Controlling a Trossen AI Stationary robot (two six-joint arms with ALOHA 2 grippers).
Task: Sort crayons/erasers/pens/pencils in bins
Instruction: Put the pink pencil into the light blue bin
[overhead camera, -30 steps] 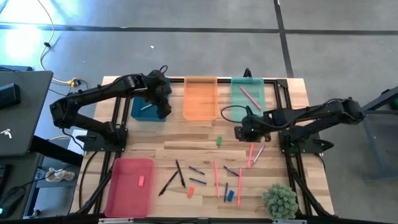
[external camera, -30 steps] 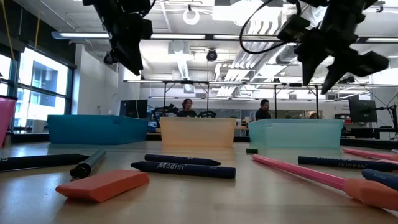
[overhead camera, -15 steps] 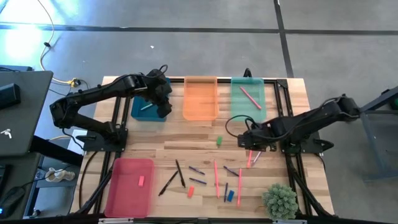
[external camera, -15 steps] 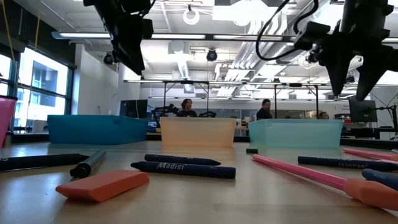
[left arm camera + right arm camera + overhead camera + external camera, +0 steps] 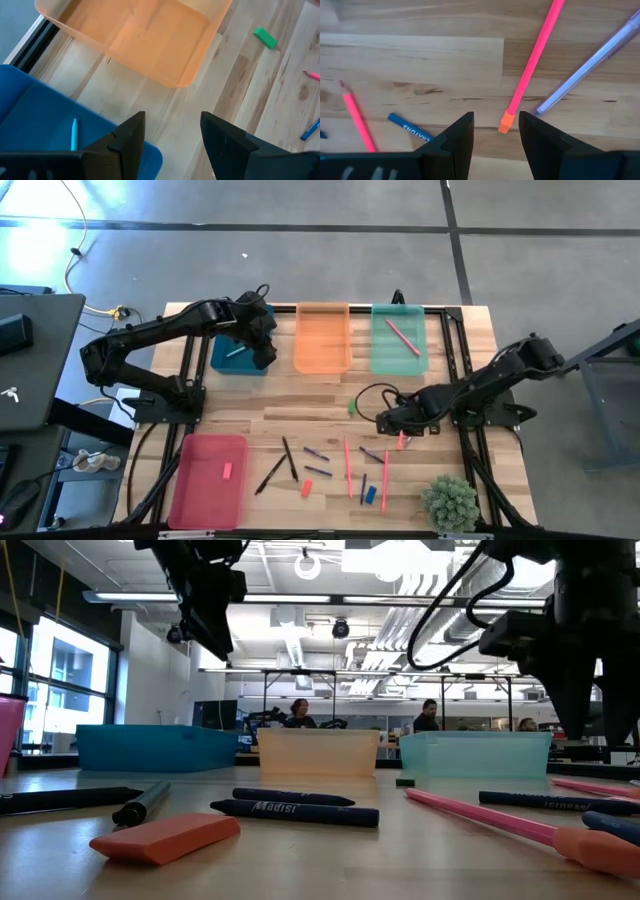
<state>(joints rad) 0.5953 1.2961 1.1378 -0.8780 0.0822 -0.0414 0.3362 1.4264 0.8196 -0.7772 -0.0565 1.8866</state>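
Observation:
My left gripper [image 5: 262, 348] hangs open above the near right corner of the dark teal bin [image 5: 238, 353], which holds a light blue stick [image 5: 74, 134]. My right gripper [image 5: 385, 420] is open and points down over the table's middle right. It stands above the orange-tipped end [image 5: 507, 121] of a pink pencil [image 5: 402, 430] and touches nothing. A pale purple pen [image 5: 592, 82] lies beside that pencil. More pink pencils [image 5: 347, 468], blue crayons [image 5: 317, 453], dark pens [image 5: 272, 473] and an orange eraser [image 5: 307, 487], a blue one [image 5: 370, 494] and a green one [image 5: 352, 407] lie flat on the wood.
The orange bin [image 5: 322, 337] and the mint green bin [image 5: 399, 338], with a pink pencil inside, stand along the far edge. The pink-red bin [image 5: 208, 480] at the near left holds a pink eraser [image 5: 227, 470]. A small plant [image 5: 450, 502] sits at the near right corner.
My right gripper has come down and toward the table's near edge, from in front of the mint green bin to above the pink pencil and pale purple pen, rolling at the wrist as it went. It stays open.

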